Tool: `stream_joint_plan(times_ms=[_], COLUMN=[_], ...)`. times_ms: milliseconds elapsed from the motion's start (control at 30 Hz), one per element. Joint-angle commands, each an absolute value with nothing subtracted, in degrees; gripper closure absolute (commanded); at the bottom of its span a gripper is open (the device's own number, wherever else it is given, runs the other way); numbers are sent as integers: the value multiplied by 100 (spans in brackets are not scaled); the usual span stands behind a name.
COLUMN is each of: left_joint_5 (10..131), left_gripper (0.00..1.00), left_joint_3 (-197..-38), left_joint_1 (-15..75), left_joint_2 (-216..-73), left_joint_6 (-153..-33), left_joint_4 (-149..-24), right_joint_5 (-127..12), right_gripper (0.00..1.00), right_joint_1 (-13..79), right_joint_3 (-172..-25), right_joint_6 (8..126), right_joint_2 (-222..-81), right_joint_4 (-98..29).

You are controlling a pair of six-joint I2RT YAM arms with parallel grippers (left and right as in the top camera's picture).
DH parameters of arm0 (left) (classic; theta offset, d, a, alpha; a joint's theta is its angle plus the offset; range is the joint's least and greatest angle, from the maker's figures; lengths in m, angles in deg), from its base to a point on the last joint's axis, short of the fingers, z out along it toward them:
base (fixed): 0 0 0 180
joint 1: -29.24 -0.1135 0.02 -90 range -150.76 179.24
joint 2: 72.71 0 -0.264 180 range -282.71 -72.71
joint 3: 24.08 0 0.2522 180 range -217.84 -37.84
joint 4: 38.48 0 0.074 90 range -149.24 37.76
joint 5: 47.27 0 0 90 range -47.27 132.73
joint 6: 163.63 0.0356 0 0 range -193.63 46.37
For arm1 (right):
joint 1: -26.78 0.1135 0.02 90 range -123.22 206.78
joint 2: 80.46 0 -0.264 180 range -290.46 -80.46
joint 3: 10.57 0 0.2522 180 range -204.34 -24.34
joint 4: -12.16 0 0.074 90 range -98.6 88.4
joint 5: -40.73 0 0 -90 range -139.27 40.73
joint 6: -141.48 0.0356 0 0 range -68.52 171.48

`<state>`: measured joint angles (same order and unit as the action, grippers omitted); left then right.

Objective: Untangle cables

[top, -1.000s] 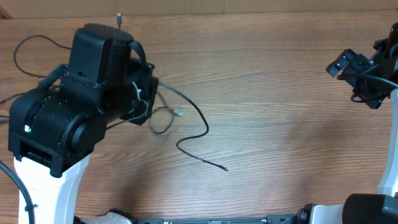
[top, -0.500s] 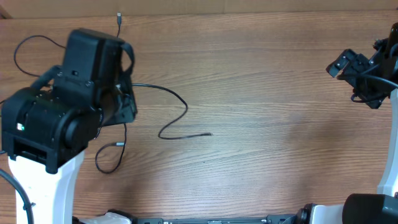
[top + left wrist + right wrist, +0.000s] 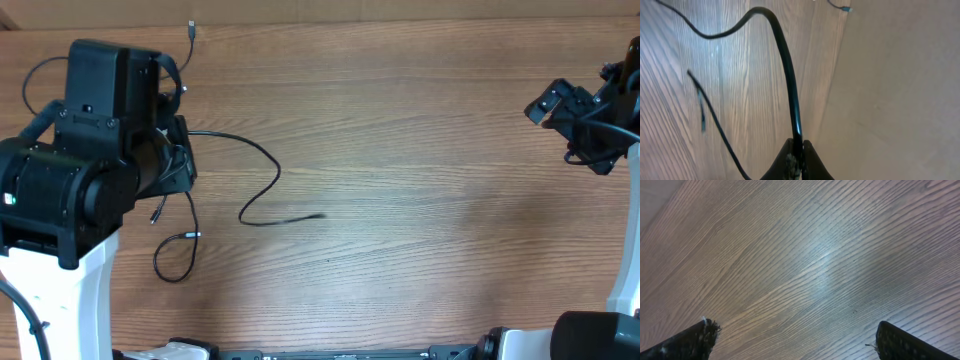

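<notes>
Left wrist view: left gripper [image 3: 798,150] pressed together, pinching a black cable [image 3: 789,80] above the table [image 3: 750,100].
Right wrist view: right gripper [image 3: 796,332] spread wide over the table.

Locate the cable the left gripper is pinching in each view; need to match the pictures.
Overhead: cable sits left of centre, arcs right, loops back, and its tip points toward mid-table.
Left wrist: cable rises from the shut left gripper at bottom centre and curves to the top left.
Right wrist: not in it.
Shared landmark: the wood-grain table, seen in all three views.
</notes>
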<state>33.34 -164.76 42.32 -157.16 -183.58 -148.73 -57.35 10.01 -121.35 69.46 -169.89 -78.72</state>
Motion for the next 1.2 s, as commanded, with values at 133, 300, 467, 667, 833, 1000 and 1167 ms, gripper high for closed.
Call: stream_joint_plan(times_ms=[133,300,467,667,833,1000,1167], left_joint_5=[3085,3138,2729,2268,2067,1623,1210], left_gripper=[96,96,96,96,96,96,96], left_joint_3=[-16347,-16034,-15861,-15857,-15857,-15857,-15857], left_joint_1=[3559,3108,2582,1714,861,217,-43], left_joint_2=[-15711,-15705,-15707,-15707,-15711,-15779,-16004], left_joint_6=[-16677,-16511,-16397,-15125,-14255,-14041,-13659], left_joint_4=[-14903,-14903,-14903,-14903,-14903,-14901,-14689], right_joint_5=[-5697,-5697,-5697,-5697,-5697,-5697,-5697], right_gripper=[0,0,0,0,0,0,0], right_joint_1=[999,999,999,999,999,999,999], right_joint_3=[-12181,-12181,-12181,-12181,-12181,-12181,-12183], right_joint_6=[6926,6926,6926,6926,6926,6926,6926], right_joint_2=[-16997,-16997,-16997,-16997,-16995,-16997,-16997], right_joint_4=[-7844,-7842,-7842,-7842,-7842,-7842,-7842])
